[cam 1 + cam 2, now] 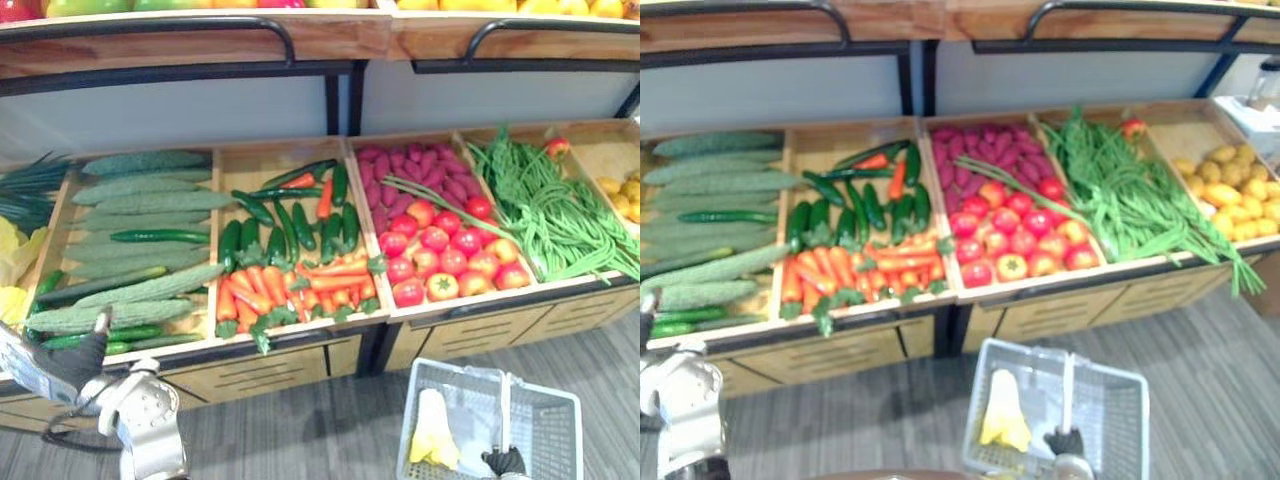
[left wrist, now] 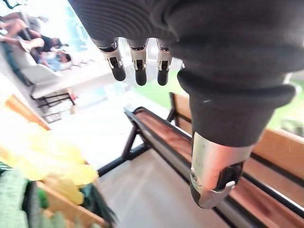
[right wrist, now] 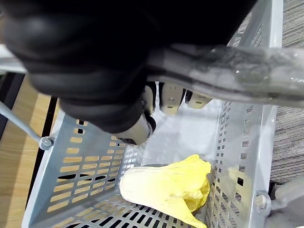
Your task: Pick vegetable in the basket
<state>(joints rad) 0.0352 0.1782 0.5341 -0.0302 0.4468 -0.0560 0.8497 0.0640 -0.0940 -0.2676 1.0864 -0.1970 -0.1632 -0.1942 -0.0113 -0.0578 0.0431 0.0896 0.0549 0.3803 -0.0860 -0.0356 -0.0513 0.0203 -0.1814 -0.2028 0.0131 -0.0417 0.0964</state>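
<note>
A pale grey perforated basket hangs low in front of the produce stand, right of centre. A yellow leafy vegetable lies inside it, against one wall. My right hand is curled round the basket's handle, and it appears at the basket's near rim. My left hand is at the lower left, by the stand's front edge below the cucumbers. Its fingers are straight and hold nothing.
The stand's wooden bins hold cucumbers, carrots with dark green peppers, tomatoes, purple sweet potatoes, long green beans and potatoes. Yellow leafy vegetables sit far left. An upper shelf overhangs the bins.
</note>
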